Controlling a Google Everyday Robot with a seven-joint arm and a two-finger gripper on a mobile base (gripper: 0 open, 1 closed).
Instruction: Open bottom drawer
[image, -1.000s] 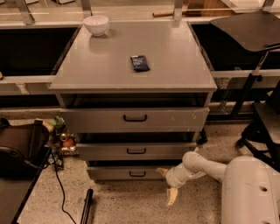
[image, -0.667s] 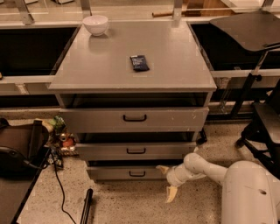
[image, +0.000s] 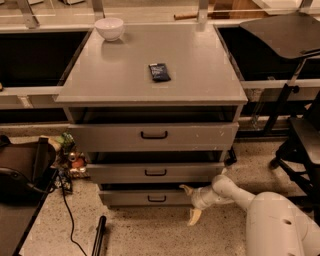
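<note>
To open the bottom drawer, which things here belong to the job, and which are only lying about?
Belong to the job: bottom drawer, its black loop handle, end effector (open, by the drawer's right end).
Lying about: white bowl and dark packet on the cabinet top, top drawer, middle drawer.

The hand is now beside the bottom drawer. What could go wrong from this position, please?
1. The hand is open at the right end of the bottom drawer, not at its black handle. Closing here may catch nothing, and pulling from the end may skew the drawer.
2. Its upper finger is close under the middle drawer. Lifting the hand could bump it.
</note>
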